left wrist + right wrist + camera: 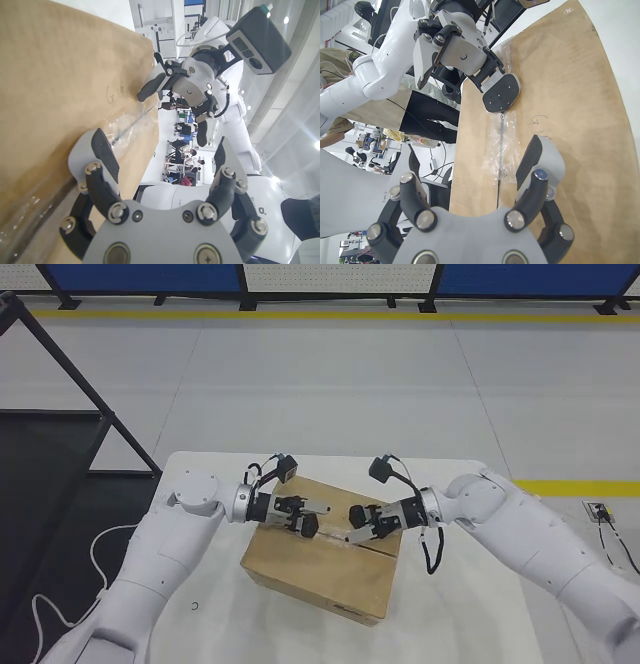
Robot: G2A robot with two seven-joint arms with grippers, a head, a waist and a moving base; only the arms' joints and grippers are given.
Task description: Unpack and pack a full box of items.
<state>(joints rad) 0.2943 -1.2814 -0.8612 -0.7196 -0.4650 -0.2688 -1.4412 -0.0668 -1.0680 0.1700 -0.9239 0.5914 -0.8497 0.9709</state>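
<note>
A closed brown cardboard box (pixel 325 564) lies on the white table (pixel 455 609), its top seam covered with crinkled clear tape (pixel 501 140). My left gripper (pixel 312 517) hangs over the middle of the box top, open, with one finger pad (pixel 502 92) pressed flat on the tape and the other off the box. My right gripper (pixel 358 526) faces it from the right, open, one finger (pixel 532 157) over the cardboard beside the seam. In the left wrist view the left gripper (pixel 162 155) is open over the box (pixel 62 75), and the right gripper (pixel 172 112) has a fingertip (pixel 147 90) on the cardboard.
The box takes up the middle of the table, with bare white surface in front and to both sides. A black metal frame (pixel 60 394) stands off the table's left side. A white cable (pixel 100 554) hangs by the left arm.
</note>
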